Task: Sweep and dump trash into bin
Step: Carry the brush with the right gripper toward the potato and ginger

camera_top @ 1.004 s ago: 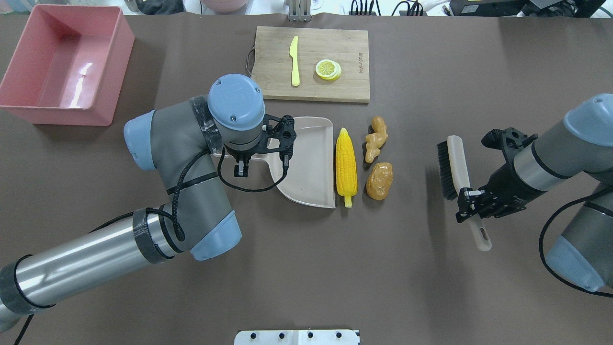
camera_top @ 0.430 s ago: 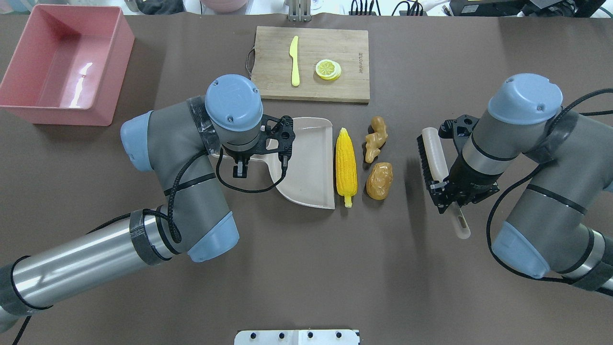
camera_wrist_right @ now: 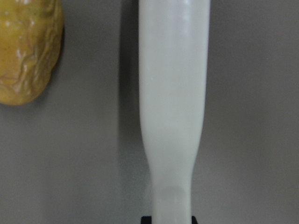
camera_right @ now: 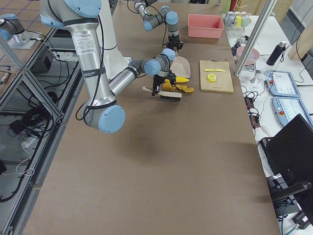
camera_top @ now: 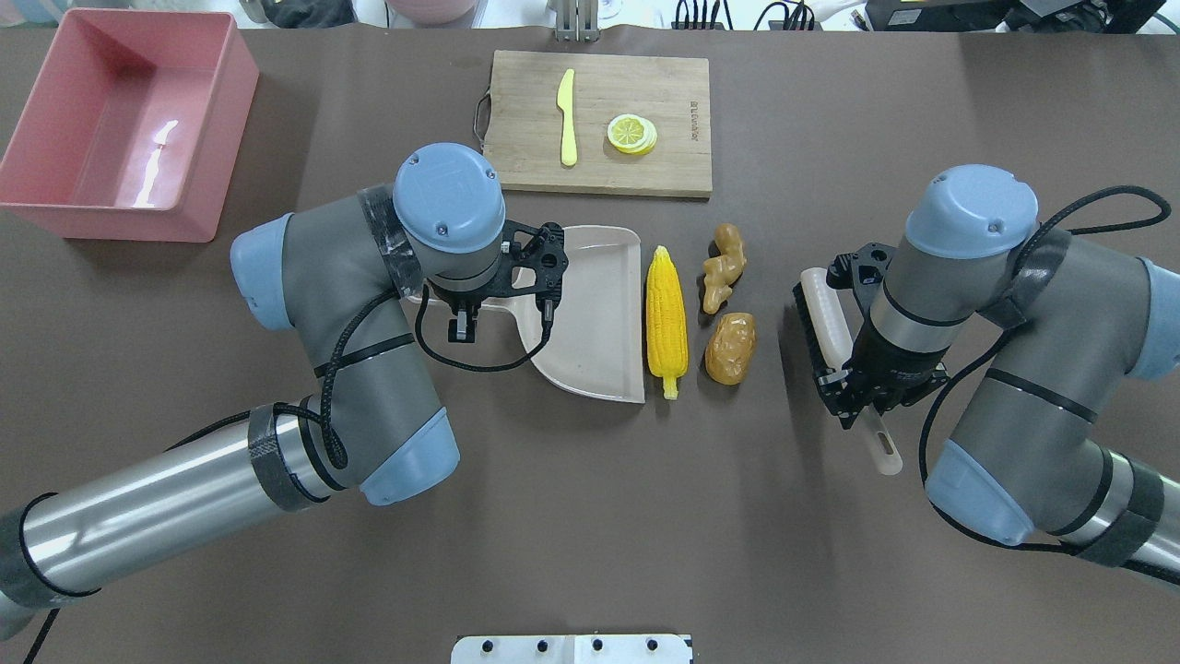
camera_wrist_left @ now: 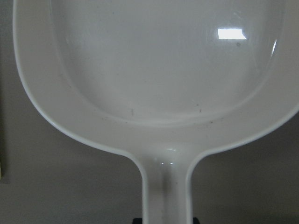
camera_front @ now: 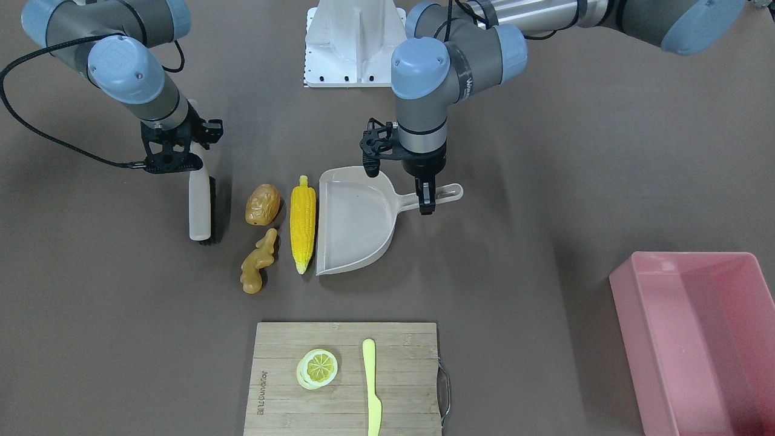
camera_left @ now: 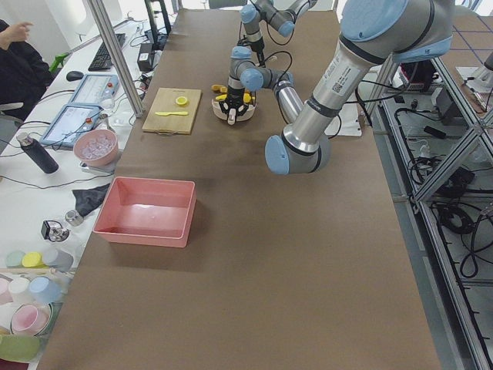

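Note:
The yellow corn cob (camera_top: 666, 321) lies against the open lip of the grey-beige dustpan (camera_top: 595, 314). The knobby ginger root (camera_top: 723, 267) and the brown potato (camera_top: 731, 348) lie just right of the corn. My left gripper (camera_top: 458, 309) is shut on the dustpan's handle (camera_wrist_left: 167, 196). My right gripper (camera_top: 862, 398) is shut on the handle of a white brush (camera_top: 825, 318), which is held low, right of the potato and apart from it. The potato shows in the right wrist view (camera_wrist_right: 28, 51). The pink bin (camera_top: 120, 224) stands at the far left and holds nothing.
A wooden cutting board (camera_top: 664, 83) lies behind the dustpan with a yellow-green knife (camera_top: 567, 115) and a lemon slice (camera_top: 632, 134) on it. In the front-facing view the bin (camera_front: 684, 257) is at the lower right.
My right arm has swung left with the brush, bringing it from farther right to close beside the potato. The left arm, dustpan and trash have stayed put.

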